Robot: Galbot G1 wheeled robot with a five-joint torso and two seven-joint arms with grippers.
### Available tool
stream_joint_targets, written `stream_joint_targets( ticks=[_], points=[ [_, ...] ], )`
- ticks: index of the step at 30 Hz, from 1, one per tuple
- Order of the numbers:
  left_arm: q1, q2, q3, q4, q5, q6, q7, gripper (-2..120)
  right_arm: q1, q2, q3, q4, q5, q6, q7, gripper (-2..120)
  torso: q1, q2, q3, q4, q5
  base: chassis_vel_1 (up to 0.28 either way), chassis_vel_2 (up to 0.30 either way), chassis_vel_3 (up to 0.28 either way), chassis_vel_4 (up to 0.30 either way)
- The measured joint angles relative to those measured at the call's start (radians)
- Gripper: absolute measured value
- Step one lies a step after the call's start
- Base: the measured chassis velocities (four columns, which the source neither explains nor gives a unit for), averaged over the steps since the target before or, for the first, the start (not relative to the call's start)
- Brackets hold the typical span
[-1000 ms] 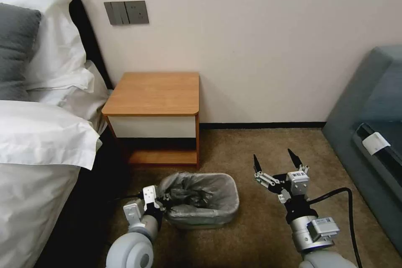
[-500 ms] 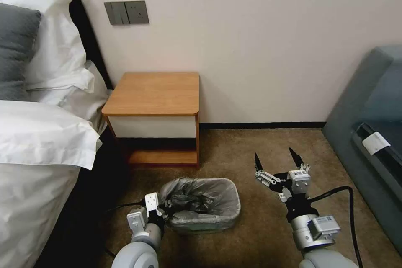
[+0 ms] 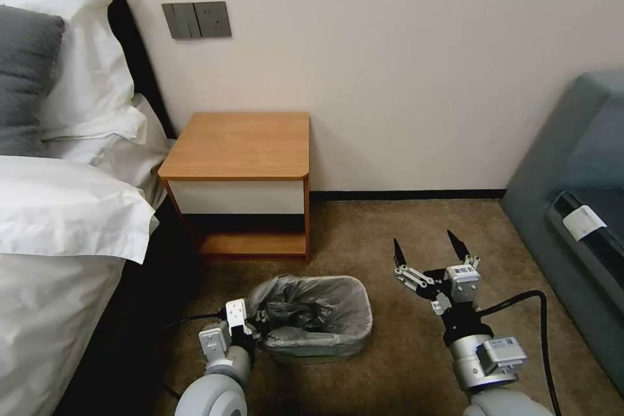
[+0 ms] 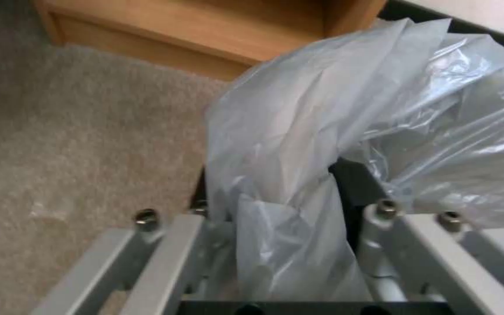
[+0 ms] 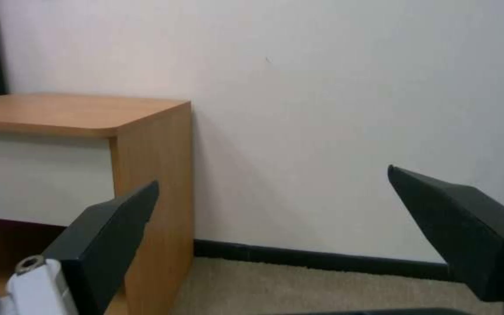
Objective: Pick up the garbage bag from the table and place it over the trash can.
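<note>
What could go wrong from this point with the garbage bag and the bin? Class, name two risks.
1. The left hand is opening around the garbage bag at the trash can rim; pulling away without letting go could drag the liner off or tip the light bin.
2. The bag looks bunched at that corner, so it may slip inside once released.

even indoor light | soft shadows | wrist views slightly blurred

In my head view the table (image 3: 237,146) sits mid-frame against the wall, the bed (image 3: 58,208) on its left. Below it, the trash can (image 3: 325,343) stands on the carpet (image 3: 403,221), the garbage bag (image 3: 312,309) inside.
</note>
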Motion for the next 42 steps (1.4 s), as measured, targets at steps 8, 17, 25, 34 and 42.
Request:
stream_joint_targets(
  ticks=[8,17,25,34,42],
  points=[
    [0.003,-0.003,-0.008,0.002,0.084,-0.004,0.028,70,-0.012,0.001,-0.001,0.005,0.000,0.016,0.001,100,0.000,0.000,0.000,0.0000,-0.0001,0.000,0.000,0.000,0.000],
    [0.014,-0.006,-0.017,-0.012,0.114,-0.009,0.042,97,-0.025,0.004,0.003,0.011,0.003,0.032,0.002,100,0.000,0.000,0.000,0.0000,0.0001,0.000,0.000,0.000,0.000],
    [0.027,-0.006,-0.024,-0.043,0.125,-0.011,0.054,100,-0.036,0.010,0.003,0.025,0.004,0.046,0.002,100,0.000,0.000,0.000,0.0000,0.0001,0.000,0.000,0.000,0.000],
    [0.049,0.002,-0.050,-0.099,0.140,-0.041,0.081,100,-0.042,0.015,0.001,0.032,0.008,0.062,0.003,100,0.000,0.000,0.000,0.0001,0.0000,0.000,0.000,0.000,0.000],
    [0.088,0.007,-0.143,-0.129,0.292,-0.250,0.135,100,-0.096,0.038,0.025,-0.017,0.009,0.138,0.009,100,0.000,0.000,0.000,0.0000,0.0000,0.000,0.000,0.000,0.000]
  ],
)
